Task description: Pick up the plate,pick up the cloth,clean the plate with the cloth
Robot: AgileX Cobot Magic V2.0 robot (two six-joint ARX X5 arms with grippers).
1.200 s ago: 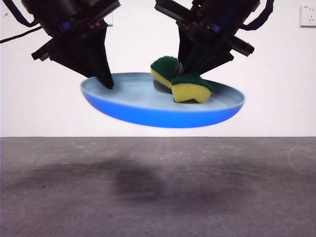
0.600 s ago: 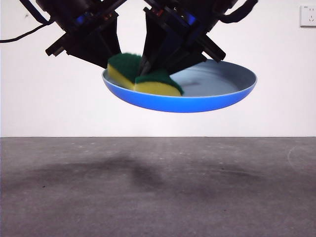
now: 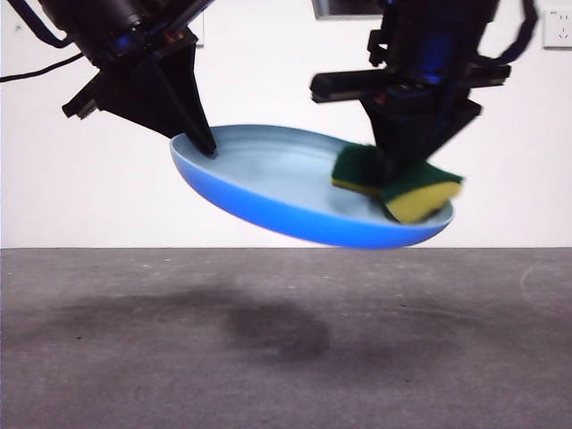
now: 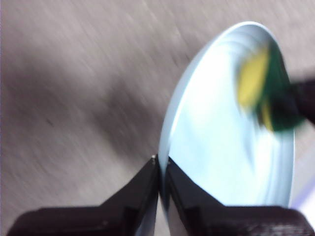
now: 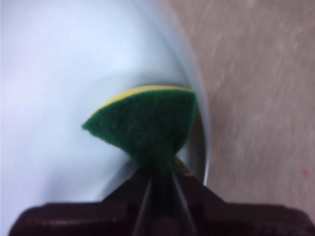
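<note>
The light-blue plate (image 3: 286,192) hangs in the air above the table, tilted down to the right. My left gripper (image 3: 204,143) is shut on its left rim; in the left wrist view its jaws (image 4: 161,164) pinch the plate's (image 4: 226,147) edge. My right gripper (image 3: 398,174) is shut on the cloth, a yellow sponge with a green top (image 3: 402,186), and presses it on the plate's right inner side near the rim. In the right wrist view the sponge (image 5: 142,128) is squeezed between the jaws over the plate (image 5: 49,88). The sponge shows blurred in the left wrist view (image 4: 266,91).
The grey table (image 3: 286,349) lies below, with the plate's shadow on it. A white wall stands behind, with a socket (image 3: 556,27) at the top right.
The sponge has swept from the plate's left side to its right side. The plate has tipped from right-side-up to right-side-down. Both grips have stayed shut.
</note>
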